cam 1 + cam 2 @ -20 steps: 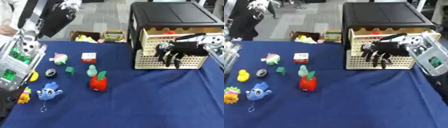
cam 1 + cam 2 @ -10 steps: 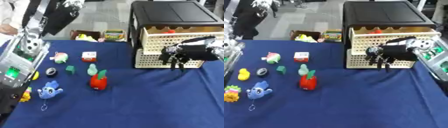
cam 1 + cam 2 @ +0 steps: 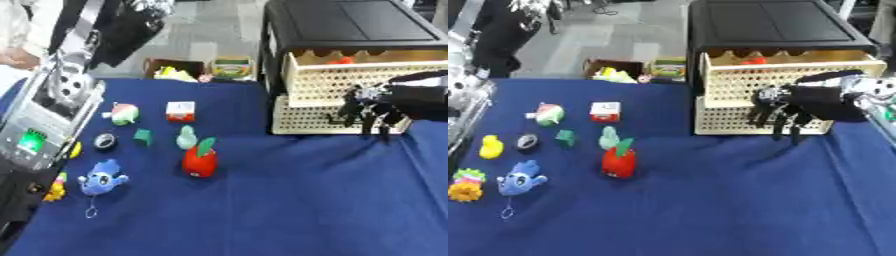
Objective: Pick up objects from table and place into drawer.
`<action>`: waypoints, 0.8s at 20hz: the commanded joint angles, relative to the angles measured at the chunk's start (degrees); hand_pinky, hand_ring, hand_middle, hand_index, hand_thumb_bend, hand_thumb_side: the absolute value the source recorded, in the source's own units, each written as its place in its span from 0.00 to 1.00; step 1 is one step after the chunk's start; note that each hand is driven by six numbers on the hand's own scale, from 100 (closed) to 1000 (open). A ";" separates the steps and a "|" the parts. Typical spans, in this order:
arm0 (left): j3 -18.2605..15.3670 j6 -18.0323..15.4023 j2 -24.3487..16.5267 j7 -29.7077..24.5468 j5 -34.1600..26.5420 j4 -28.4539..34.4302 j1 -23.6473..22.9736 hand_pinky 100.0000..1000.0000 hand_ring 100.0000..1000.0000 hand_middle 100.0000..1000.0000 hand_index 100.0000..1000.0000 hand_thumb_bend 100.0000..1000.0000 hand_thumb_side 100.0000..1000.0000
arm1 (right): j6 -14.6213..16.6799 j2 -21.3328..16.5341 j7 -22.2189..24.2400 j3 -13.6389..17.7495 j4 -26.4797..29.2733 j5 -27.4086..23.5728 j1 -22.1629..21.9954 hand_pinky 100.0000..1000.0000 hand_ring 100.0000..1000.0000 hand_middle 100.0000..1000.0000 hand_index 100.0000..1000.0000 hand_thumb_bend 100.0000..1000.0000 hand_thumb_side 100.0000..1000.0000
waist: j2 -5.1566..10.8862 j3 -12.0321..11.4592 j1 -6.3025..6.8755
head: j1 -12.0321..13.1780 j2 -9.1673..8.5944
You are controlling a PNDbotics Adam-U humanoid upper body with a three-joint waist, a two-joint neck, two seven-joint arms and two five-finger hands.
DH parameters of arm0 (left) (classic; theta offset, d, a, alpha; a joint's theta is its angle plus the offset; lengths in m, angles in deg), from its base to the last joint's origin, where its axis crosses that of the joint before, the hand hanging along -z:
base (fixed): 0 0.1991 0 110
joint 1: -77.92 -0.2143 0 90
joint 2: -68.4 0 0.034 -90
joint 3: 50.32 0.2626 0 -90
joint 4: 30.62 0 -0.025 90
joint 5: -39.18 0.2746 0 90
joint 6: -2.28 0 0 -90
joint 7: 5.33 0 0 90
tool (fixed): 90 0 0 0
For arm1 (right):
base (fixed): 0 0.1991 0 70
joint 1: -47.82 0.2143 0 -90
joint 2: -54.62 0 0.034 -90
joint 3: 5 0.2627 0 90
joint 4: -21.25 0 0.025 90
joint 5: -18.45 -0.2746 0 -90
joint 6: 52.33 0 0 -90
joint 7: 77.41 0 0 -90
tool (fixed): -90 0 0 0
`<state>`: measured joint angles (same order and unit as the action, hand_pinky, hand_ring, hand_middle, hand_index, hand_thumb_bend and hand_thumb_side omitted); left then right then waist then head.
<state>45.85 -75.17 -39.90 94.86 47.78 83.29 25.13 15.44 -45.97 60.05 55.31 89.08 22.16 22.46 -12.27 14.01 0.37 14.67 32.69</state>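
Drawer stands open just behind the right robot hand.

Matt blue cloth covers the tabletop; the cream drawer looks like perforated plastic under a smooth black cabinet.

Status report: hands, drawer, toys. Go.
Right hand empty, fingers hanging in front of the open upper drawer. Left hand partly in sight. Red apple toy and blue fish toy wait on the table. Nothing blocks them.

Right hand, fingers hanging down, empty, before the open cream drawer.
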 commanded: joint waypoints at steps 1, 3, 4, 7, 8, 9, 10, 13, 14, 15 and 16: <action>-0.57 -0.21 -1.82 0.06 0.16 0.68 0.45 0.36 0.64 0.64 0.88 0.00 0.71 | -4.07 -1.58 4.51 0.79 -1.28 2.96 1.83 0.37 0.59 0.71 0.83 0.00 0.95 | 1.23 0.02 -0.09 | 0.23 0.27; -0.56 -0.20 -1.81 0.02 0.20 0.68 0.40 0.37 0.64 0.64 0.88 0.00 0.71 | -3.68 -1.65 4.51 0.57 -2.37 4.67 2.10 0.37 0.59 0.71 0.82 0.00 0.97 | 1.23 -0.07 -0.12 | 0.22 0.20; -0.56 -0.21 -1.81 0.02 0.21 0.68 0.39 0.37 0.64 0.64 0.88 0.00 0.71 | -3.41 -1.56 4.51 0.53 -2.88 5.50 2.20 0.37 0.59 0.71 0.82 0.00 0.97 | 1.23 -0.11 -0.11 | 0.23 0.18; -0.64 -0.19 -1.78 0.09 0.21 0.68 0.36 0.37 0.64 0.64 0.88 0.00 0.71 | -2.16 -0.88 4.51 0.53 -4.43 8.03 2.33 0.38 0.60 0.71 0.82 0.00 0.97 | 1.23 -0.23 -0.11 | 0.20 0.10; -0.65 -0.19 -1.77 0.10 0.20 0.68 0.34 0.37 0.64 0.64 0.88 0.00 0.71 | -1.63 -0.65 4.51 0.56 -4.93 8.85 2.35 0.38 0.60 0.71 0.82 0.00 0.97 | 1.23 -0.26 -0.10 | 0.20 0.08; -0.65 -0.18 -1.76 0.10 0.19 0.68 0.32 0.37 0.64 0.64 0.88 0.00 0.71 | -1.10 -0.46 4.51 0.64 -5.41 9.68 2.39 0.38 0.60 0.71 0.82 0.00 0.99 | 1.23 -0.28 -0.11 | 0.21 0.06; -0.65 -0.17 -1.75 0.10 0.19 0.68 0.31 0.37 0.64 0.64 0.88 0.00 0.71 | -0.58 -0.30 4.51 0.70 -5.87 10.47 2.43 0.39 0.60 0.72 0.81 0.00 0.99 | 1.22 -0.31 -0.12 | 0.22 0.05; -0.65 -0.15 -1.69 0.08 0.17 0.68 0.29 0.37 0.64 0.64 0.88 0.00 0.71 | 1.11 0.29 4.51 0.71 -7.18 12.79 2.61 0.43 0.64 0.73 0.80 0.00 1.00 | 1.19 -0.41 -0.14 | 0.29 0.06; -0.65 -0.13 -1.67 0.07 0.17 0.68 0.27 0.37 0.64 0.64 0.88 0.00 0.71 | 1.78 0.45 4.51 0.67 -7.64 13.60 2.71 0.46 0.66 0.75 0.79 0.00 1.00 | 1.17 -0.44 -0.14 | 0.31 0.04; -0.62 -0.13 -1.63 0.04 0.18 0.68 0.24 0.37 0.64 0.64 0.88 0.00 0.71 | 2.45 0.68 4.51 0.61 -8.16 14.44 2.83 0.48 0.68 0.76 0.79 0.00 1.00 | 1.15 -0.50 -0.14 | 0.29 0.02; -0.59 -0.12 -1.58 -0.01 0.19 0.68 0.21 0.37 0.64 0.64 0.88 0.00 0.71 | 3.11 0.99 4.51 0.65 -8.70 15.30 2.94 0.48 0.68 0.76 0.79 0.00 1.00 | 1.14 -0.54 -0.14 | 0.26 0.01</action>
<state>45.85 -75.17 -39.90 94.83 47.83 83.29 24.75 18.63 -44.36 63.60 55.36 80.71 36.16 23.90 -12.27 13.51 0.29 14.80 32.69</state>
